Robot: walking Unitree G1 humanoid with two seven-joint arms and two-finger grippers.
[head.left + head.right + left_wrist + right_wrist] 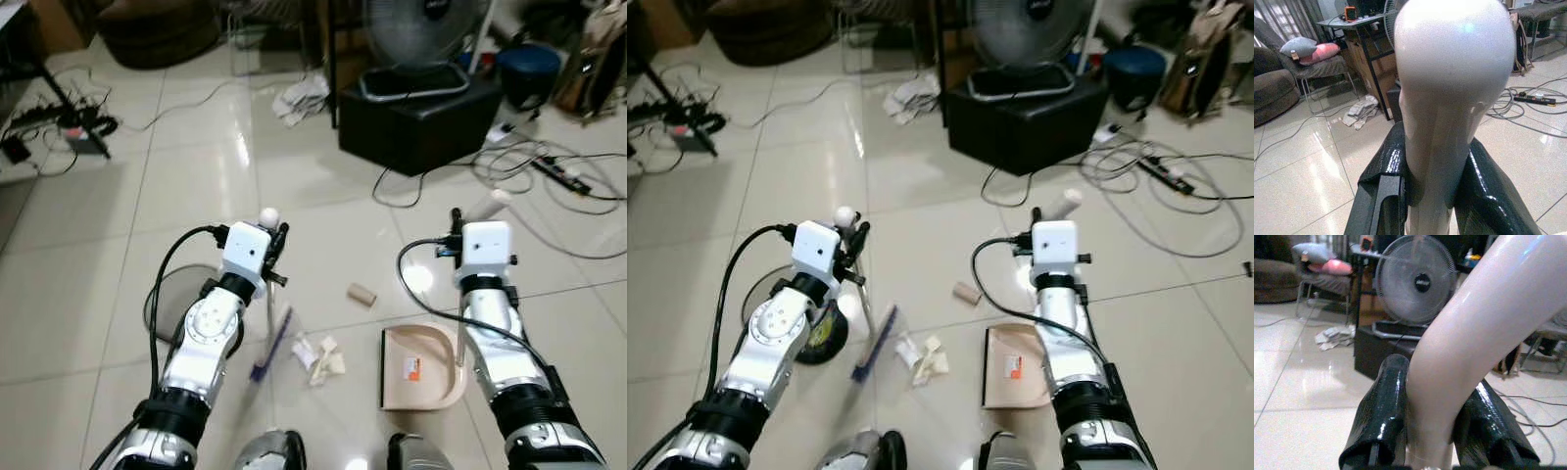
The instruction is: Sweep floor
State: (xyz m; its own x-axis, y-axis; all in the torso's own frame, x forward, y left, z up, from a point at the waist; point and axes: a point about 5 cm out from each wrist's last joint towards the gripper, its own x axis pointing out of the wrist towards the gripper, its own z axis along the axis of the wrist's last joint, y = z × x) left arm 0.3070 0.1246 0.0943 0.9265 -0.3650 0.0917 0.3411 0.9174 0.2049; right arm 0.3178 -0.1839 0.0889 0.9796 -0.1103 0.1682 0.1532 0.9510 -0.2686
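Note:
My left gripper (pixel 278 243) is shut on the white handle of a broom (pixel 267 215), whose rounded top stands just above the black fingers (pixel 1382 186). Its purple brush (pixel 271 345) rests on the tiles below. My right gripper (pixel 456 227) is shut on the pale curved handle (pixel 1474 333) of a beige dustpan (pixel 421 369), which lies flat on the floor. Crumpled white paper scraps (pixel 318 357) lie between the brush and the pan. A small cardboard roll (pixel 361 294) lies a little farther out.
A black box (pixel 416 122) with a fan (pixel 421 29) on it stands ahead to the right. Cables and a power strip (pixel 554 174) trail across the right floor. More cables (pixel 59 122) lie far left. A crumpled cloth (pixel 302 98) lies ahead, and a grey disc (pixel 171 294) sits under my left arm.

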